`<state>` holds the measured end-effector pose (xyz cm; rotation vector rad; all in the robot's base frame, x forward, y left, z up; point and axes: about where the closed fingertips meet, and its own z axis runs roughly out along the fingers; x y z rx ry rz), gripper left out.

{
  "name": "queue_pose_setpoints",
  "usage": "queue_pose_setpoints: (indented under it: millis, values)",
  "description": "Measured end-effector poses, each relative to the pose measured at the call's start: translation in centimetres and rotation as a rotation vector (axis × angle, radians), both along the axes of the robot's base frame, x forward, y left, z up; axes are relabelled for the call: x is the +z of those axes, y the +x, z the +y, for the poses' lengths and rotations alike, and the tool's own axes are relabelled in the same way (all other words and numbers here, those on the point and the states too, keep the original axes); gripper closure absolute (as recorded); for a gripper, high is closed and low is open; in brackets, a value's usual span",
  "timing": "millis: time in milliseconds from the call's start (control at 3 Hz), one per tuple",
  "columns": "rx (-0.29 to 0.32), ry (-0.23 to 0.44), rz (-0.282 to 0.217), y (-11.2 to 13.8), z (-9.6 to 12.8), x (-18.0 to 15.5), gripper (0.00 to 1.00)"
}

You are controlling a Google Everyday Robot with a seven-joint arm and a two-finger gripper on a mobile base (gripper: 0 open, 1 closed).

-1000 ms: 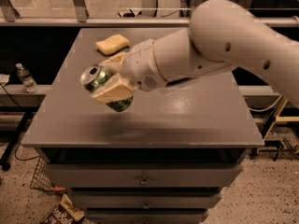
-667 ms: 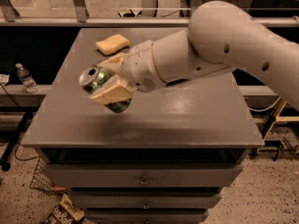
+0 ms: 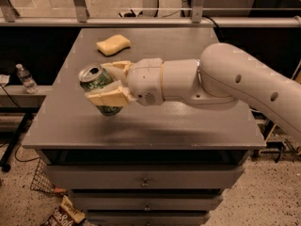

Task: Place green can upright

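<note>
The gripper (image 3: 109,83) hangs over the left half of the desk (image 3: 188,126), and the jaws are clamped on the green can (image 3: 94,77). One pale finger crosses the label in front and the other sits behind it. The arm (image 3: 225,79) reaches in from 3 o'clock, so the can sits at the 9 o'clock end of the wrist.

Here's the relation that matters. The can's long axis isn't vertical: its silver top with the pull-tab opening leans toward 11 o'clock and its base points down toward 5 o'clock. The base looks just clear of the grey top, with a soft shadow under it, though I can't be sure of the gap. As I read it, the coming move is a small roll of the wrist to bring that axis plumb, then a short descent until the base rests flat, and only then a release. If the jaws let go while the can leans, it may well tip and roll.

The desk surface below is flat, plain grey, and bare directly under the can. The yellow sponge (image 3: 113,44) lies well apart at 12 o'clock, near the far edge. Off the desk at 9 o'clock, a water bottle (image 3: 26,78) stands on a lower ledge. Drawers (image 3: 146,180) run below the front edge.
</note>
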<state>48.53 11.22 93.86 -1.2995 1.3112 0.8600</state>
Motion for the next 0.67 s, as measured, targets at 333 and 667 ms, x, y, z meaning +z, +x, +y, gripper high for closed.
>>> queue_pose_setpoints:
  millis: [333, 667]
  values:
    - [-0.04, 0.128, 0.026, 0.35, -0.49, 0.4, 1.0]
    - [-0.106, 0.144, 0.058, 0.75, -0.79, -0.24, 1.0]
